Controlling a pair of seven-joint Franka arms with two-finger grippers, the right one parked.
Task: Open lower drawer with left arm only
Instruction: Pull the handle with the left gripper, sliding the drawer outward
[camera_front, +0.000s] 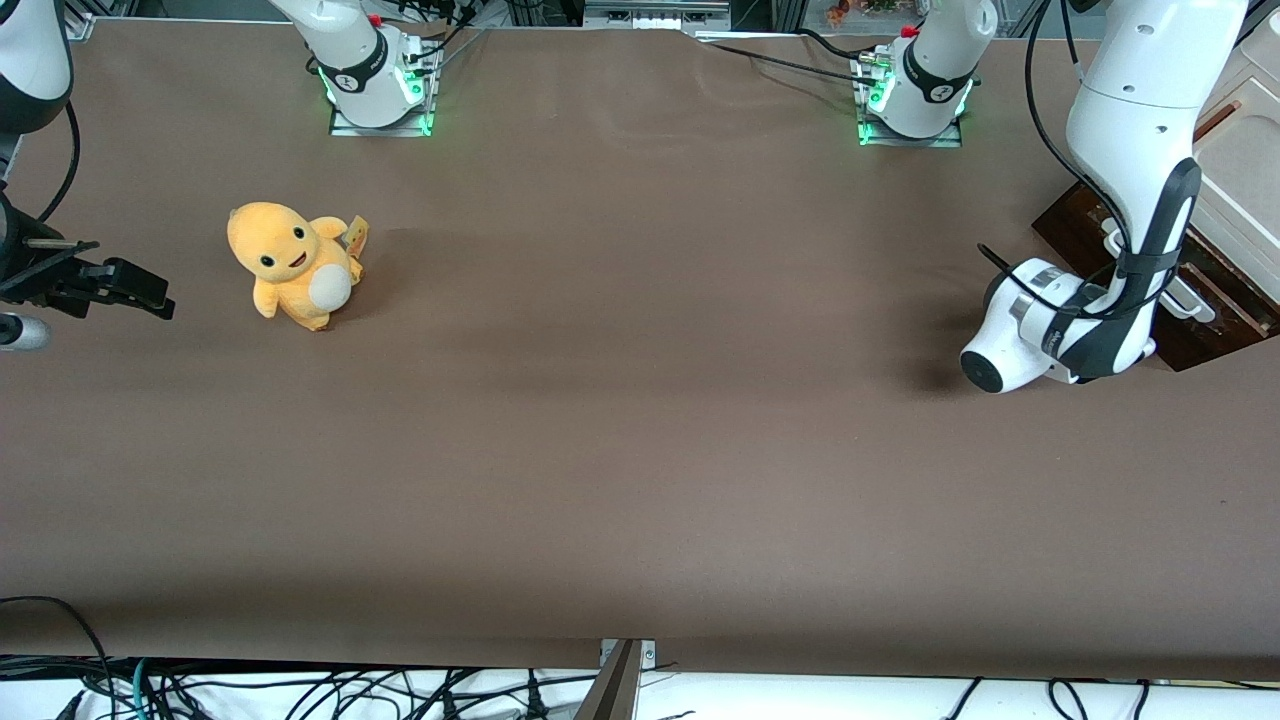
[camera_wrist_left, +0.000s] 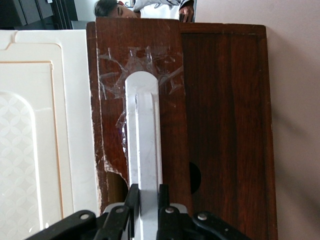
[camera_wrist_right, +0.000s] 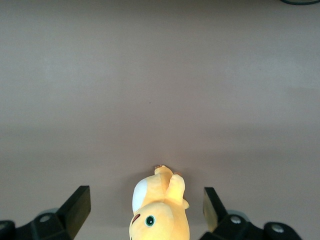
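Note:
The lower drawer's dark brown front (camera_wrist_left: 172, 130) carries a white bar handle (camera_wrist_left: 144, 135) with clear tape around its end. My left gripper (camera_wrist_left: 147, 200) is shut on that handle, one black finger (camera_wrist_left: 132, 199) pressed against each side of the bar. In the front view the left arm (camera_front: 1130, 150) bends down at the working arm's end of the table. Its wrist (camera_front: 1050, 330) sits in front of the drawer (camera_front: 1085, 232) and hides the gripper there. A piece of the handle (camera_front: 1188, 298) shows past the forearm.
Cream-white panelled cabinet parts (camera_wrist_left: 30, 150) (camera_front: 1240, 170) adjoin the drawer front. An orange plush toy (camera_front: 295, 262) (camera_wrist_right: 160, 210) sits on the brown table (camera_front: 640, 400) toward the parked arm's end. Cables hang at the table's near edge.

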